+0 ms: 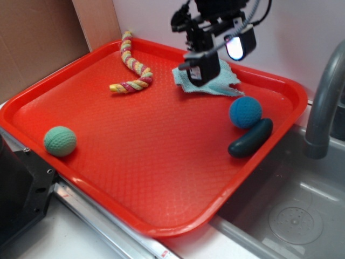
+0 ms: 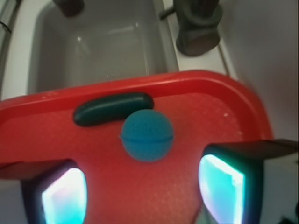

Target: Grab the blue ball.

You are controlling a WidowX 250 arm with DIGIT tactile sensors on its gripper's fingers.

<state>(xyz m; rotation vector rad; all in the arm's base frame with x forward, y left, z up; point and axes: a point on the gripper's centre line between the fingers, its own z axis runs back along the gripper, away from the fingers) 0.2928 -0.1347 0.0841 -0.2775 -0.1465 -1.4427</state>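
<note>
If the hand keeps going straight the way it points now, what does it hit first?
Most likely the blue ball. In the wrist view it sits centred ahead of the open hand, with the dark capsule just beyond. Depth is unclear; it might touch the red tray slightly short of the ball.

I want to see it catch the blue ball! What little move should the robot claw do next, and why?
Probably glide forward and down toward the blue ball. The gripper is open and empty, raised above the tray, and in the wrist view the ball sits just ahead of its fingers, touching the dark capsule.
</note>
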